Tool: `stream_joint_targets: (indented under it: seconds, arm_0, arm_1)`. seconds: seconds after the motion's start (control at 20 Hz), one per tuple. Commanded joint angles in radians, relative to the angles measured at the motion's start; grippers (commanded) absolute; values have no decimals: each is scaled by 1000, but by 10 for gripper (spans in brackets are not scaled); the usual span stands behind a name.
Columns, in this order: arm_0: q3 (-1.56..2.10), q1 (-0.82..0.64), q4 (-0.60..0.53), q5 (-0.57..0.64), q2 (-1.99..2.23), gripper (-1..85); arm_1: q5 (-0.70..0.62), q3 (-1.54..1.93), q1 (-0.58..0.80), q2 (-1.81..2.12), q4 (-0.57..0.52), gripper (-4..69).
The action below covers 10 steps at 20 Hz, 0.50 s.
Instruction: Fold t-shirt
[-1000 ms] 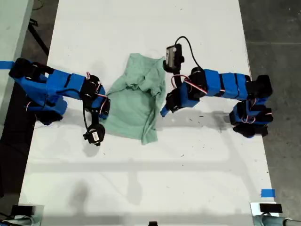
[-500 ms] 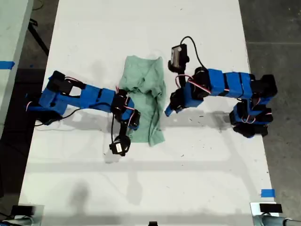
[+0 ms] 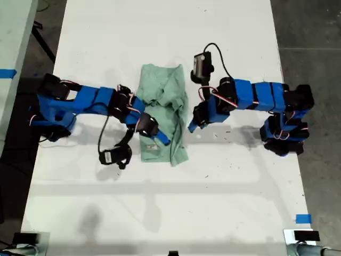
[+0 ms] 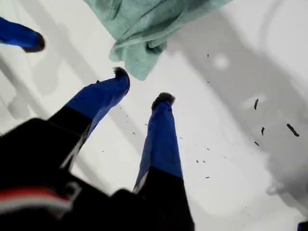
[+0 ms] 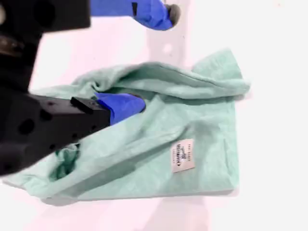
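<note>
The pale mint-green t-shirt (image 3: 169, 104) lies crumpled mid-table, with one side folded over so that a white label (image 3: 152, 148) shows. The arm from the exterior view's left reaches over it. My second gripper (image 3: 161, 140) rests on the folded part. In the second wrist view two blue fingers show, one lying in a fold of the t-shirt (image 5: 192, 125) near the label (image 5: 182, 156). My first gripper (image 3: 189, 127) stands open just off the shirt's edge on the exterior view's right. Its fingers (image 4: 161, 120) hold nothing, and a shirt corner (image 4: 139, 53) lies just beyond them.
The white table (image 3: 160, 213) runs well past the shirt toward the exterior view's bottom. Dark floor borders both long sides. A blue tape mark (image 3: 303, 218) sits near the bottom right corner of the exterior view. Small dark specks (image 4: 262, 130) dot the tabletop.
The arm on the exterior view's left swept right across the shirt, folding that side over so the label now shows. The other arm barely moved, staying beside the shirt.
</note>
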Motion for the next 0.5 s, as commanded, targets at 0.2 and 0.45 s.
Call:
stream_joint_targets:
  seconds: [0.2,0.45]
  arm_0:
    - [446,66,130,-161,606,269]
    - [695,249,-29,-391,640,247]
  arm_1:
    - [86,166,-80,219,-23,146]
    - [161,253,-166,216,-97,136]
